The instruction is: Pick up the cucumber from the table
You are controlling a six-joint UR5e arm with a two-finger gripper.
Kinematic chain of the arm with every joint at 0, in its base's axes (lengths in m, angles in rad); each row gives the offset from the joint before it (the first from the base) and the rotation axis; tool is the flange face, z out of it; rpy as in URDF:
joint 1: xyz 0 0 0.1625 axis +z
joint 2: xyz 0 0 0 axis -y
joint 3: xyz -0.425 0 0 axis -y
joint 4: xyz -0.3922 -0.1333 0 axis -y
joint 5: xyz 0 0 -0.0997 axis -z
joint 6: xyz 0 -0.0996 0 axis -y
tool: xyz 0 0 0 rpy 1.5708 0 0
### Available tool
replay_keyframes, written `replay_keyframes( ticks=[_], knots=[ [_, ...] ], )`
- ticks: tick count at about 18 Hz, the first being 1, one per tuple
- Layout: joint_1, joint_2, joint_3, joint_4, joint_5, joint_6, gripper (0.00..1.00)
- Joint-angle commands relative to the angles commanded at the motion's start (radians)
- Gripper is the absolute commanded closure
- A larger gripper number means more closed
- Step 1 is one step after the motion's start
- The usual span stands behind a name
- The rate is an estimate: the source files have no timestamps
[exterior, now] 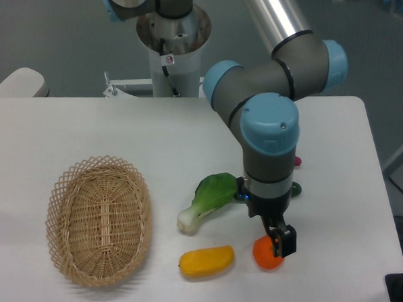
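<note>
The arm's wrist hangs high over the counter [68, 124], and from where I stand it blocks nearly all of the cucumber [296, 190]: only a dark green tip pokes out just right of the wrist, on the counter, well right of the bok choy [209, 199]. A small reddish thing [297, 161] peeps out just above that tip, too hidden to name

The pincer [278, 244] points down at the orange fruit [267, 254], which sits right of the bok choy and a bit nearer me. The dark fingers overlap the fruit's top edge, and I cannot tell how wide they stand or whether they grip anything; nothing looks lifted

The worry is plain: the pincer sits over the wrong thing. If it closes here it shuts on air, well above the orange fruit. To reach the cucumber it has to move back, away from me, and a low sweep could shove the orange fruit or clip the bok choy leaves. The cucumber is slim, glossy and rounded, so an off-centre pinch could squirt it sideways. The basket [100, 220], far left of the bok choy, is out of harm's way
</note>
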Motion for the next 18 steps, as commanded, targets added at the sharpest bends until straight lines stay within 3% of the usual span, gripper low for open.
replay_keyframes(
  ticks=[9, 18],
  knots=[
    [-0.002, -0.003, -0.011, 0.003, -0.002, -0.024, 0.00],
    [-0.054, -0.037, -0.023, 0.005, -0.037, -0.229, 0.00]
  ],
)
